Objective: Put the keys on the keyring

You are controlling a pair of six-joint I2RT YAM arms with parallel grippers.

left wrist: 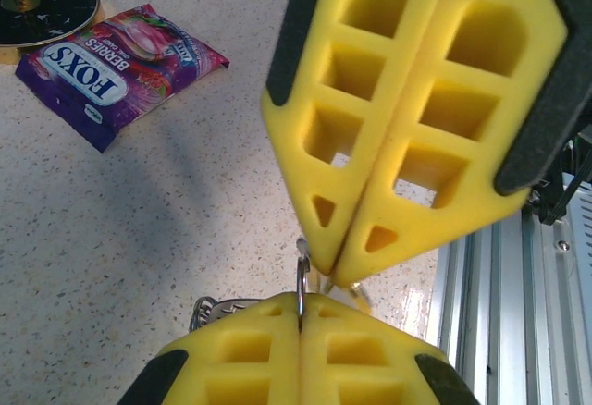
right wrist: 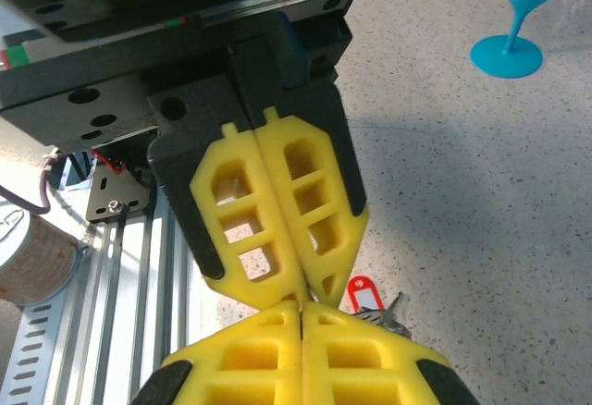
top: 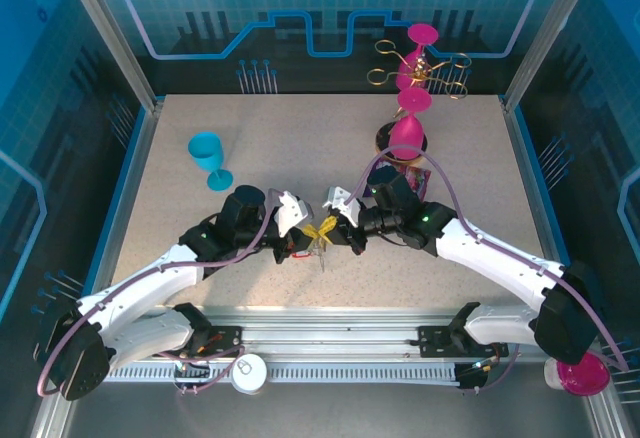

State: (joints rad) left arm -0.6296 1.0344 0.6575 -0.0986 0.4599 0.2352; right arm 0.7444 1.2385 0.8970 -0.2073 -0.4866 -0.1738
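Keyring [left wrist: 302,276] pinched in left tool [left wrist: 301,311].

The speckled table [top: 300,148] carries a blue goblet [top: 208,158], upright at centre left of the top view. Its foot [right wrist: 504,55] appears at the upper right of the right wrist view.

A gold wire rack [top: 432,66] stands at upper right on a black round base [top: 385,141]. Two pink goblets sit at the rack, one [top: 421,36] above the other [top: 408,130].

A purple snack packet [left wrist: 116,67], printed "FOXS BERRIES", lies flat at the upper left of the left wrist view, just beside the base.

A white round can [top: 250,372] sits at bottom centre, below the table edge. A pink disc [top: 583,374] occupies the lower right corner.
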